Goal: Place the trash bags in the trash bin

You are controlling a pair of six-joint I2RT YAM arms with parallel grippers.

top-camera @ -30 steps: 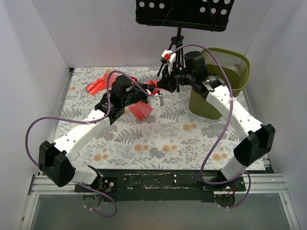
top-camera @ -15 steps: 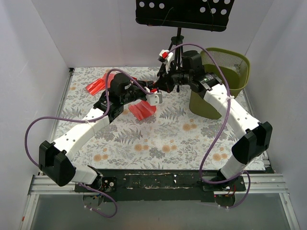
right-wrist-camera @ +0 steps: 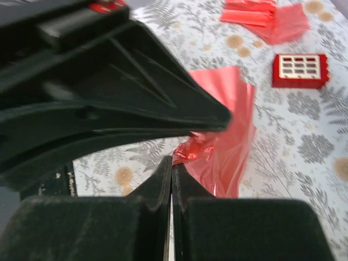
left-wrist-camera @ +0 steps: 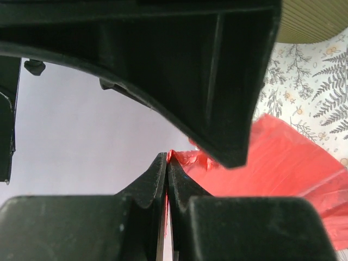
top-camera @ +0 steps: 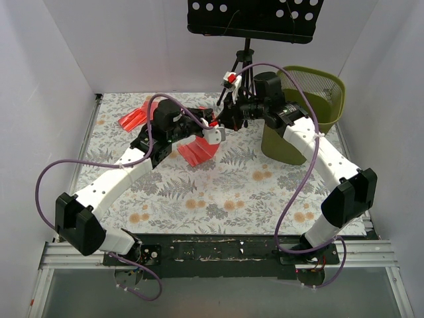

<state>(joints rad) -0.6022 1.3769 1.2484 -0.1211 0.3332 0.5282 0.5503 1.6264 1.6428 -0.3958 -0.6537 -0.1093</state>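
One trash bag [top-camera: 196,152] hangs just above the table [top-camera: 218,192], at about 11 o'clock from the table's middle in the overhead view, its loose red film fanning downward. The left gripper [left-wrist-camera: 166,163] is clenched on the bag's top edge, with red film squeezed between its closed fingers. The right gripper [right-wrist-camera: 171,163] is clamped tight as well, meeting the left one tip to tip. The crumpled edge of the same bag bunches right at its fingertips, so it appears to be pinching the film too.

Out at 10 o'clock, well apart from both grippers, the second trash bag [top-camera: 132,120] lies flat on the cloth. Whether that is one bag or several folded together I cannot tell. A small red box [right-wrist-camera: 300,70] with white buttons sits on the table between the two.

The trash bin [top-camera: 281,146] stands at 2 o'clock, just beside the right forearm. No red shows in the part of its interior that is visible, though the arm hides some of it. By that reading nothing is delivered yet: the lifted bag has to cross toward 2 o'clock and be dropped in, then the flat one fetched.
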